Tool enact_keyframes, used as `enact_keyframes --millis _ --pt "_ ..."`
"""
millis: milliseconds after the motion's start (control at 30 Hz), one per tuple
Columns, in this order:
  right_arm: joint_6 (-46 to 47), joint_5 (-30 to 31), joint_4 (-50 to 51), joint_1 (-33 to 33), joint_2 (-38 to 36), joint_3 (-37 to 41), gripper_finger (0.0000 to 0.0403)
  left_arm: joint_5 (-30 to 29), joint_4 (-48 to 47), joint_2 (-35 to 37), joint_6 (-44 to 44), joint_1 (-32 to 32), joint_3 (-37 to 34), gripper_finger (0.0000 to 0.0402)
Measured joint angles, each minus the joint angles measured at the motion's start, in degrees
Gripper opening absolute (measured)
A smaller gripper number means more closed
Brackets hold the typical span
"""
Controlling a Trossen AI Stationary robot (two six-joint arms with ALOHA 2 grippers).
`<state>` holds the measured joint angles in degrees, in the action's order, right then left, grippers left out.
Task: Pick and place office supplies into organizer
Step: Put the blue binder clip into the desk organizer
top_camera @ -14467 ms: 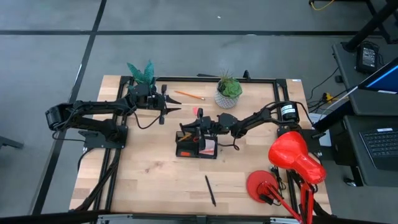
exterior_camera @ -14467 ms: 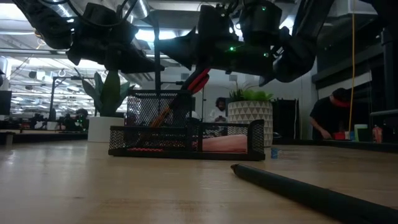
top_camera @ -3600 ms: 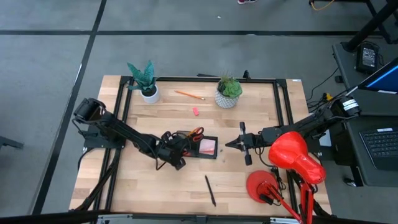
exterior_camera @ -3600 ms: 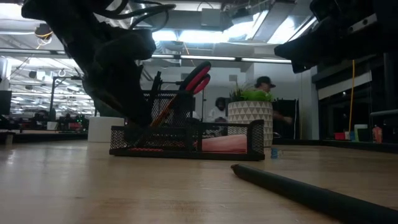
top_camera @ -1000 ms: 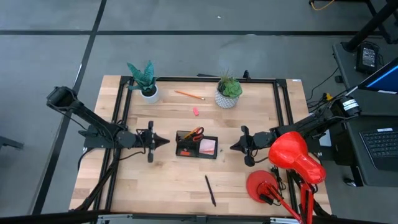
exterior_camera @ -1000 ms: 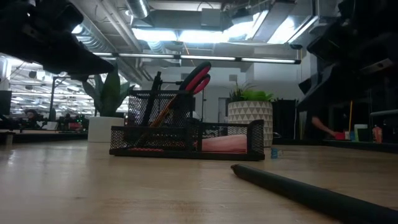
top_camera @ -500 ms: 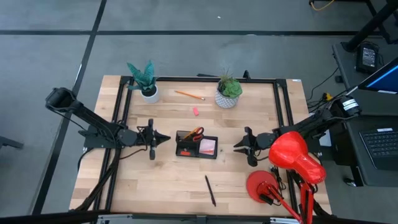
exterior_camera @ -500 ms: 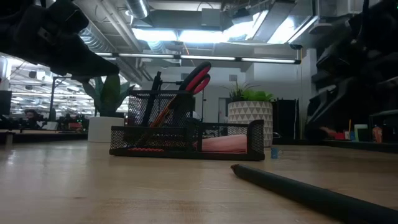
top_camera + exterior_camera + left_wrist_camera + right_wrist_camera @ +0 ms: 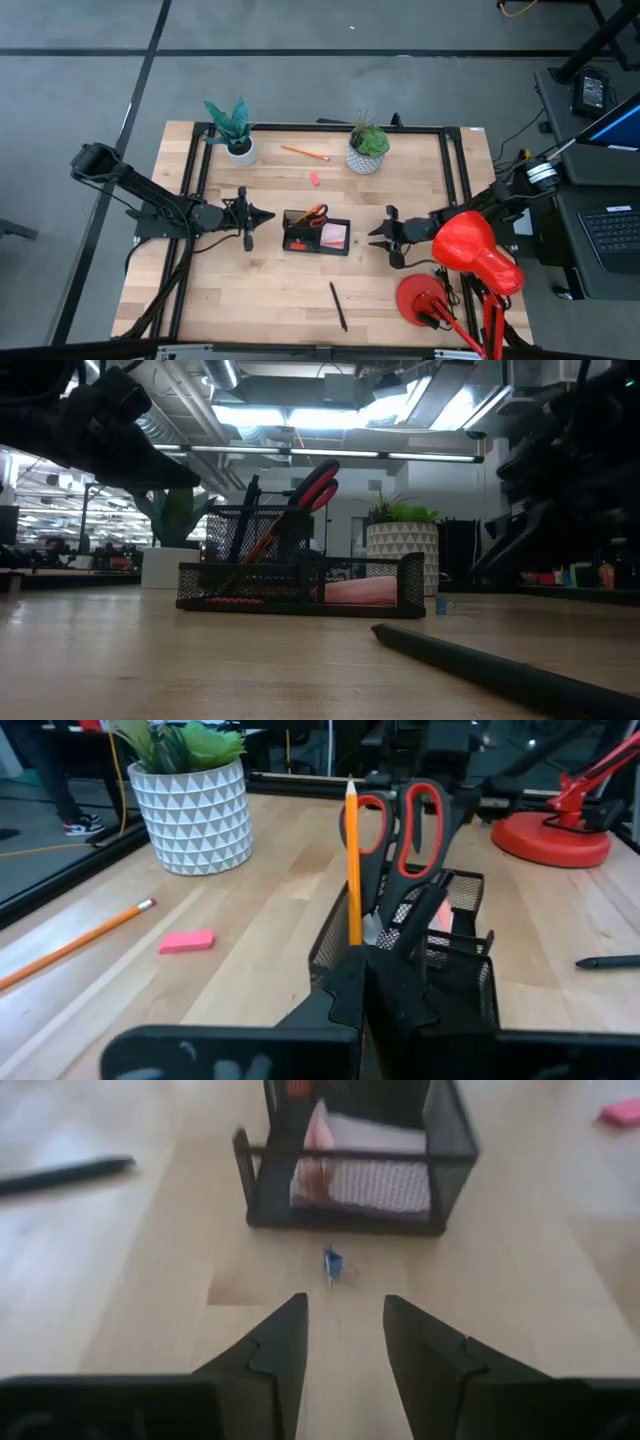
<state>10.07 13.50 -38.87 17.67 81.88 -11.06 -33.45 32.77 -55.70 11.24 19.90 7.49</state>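
Right gripper [image 9: 343, 1342] jaws apart, holding nothing, low over table just right of organizer [image 9: 316, 232], small blue bit [image 9: 332, 1263] ahead of its fingers. Left gripper [image 9: 262, 216] closed, empty, just left of organizer. Scissors [image 9: 400, 820], pencil [image 9: 353, 860] upright inside; pen [image 9: 339, 306] loose on table

My table [image 9: 230, 290] is pale wood planks in a black frame. On it sits the black mesh organizer [image 9: 316, 233] at the middle, a dark pen [image 9: 339, 306] nearer the front, an orange pencil [image 9: 304, 153] and pink eraser [image 9: 314, 178] between two potted plants [image 9: 367, 146], and the red lamp base [image 9: 425, 298].
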Motion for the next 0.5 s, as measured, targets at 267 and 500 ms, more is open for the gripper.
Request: enact_keyframes --millis 267,500 --pt "-1.88 -0.02 -0.43 -0.07 12.53 -7.25 0.0135 0.02 -0.37 -0.01 -1.47 -0.20 0.00 0.0003" --pt "1.21 0.17 -1.28 -0.28 15.16 -8.30 0.0135 0.72 -1.40 -0.02 -1.52 -0.18 0.00 0.0003"
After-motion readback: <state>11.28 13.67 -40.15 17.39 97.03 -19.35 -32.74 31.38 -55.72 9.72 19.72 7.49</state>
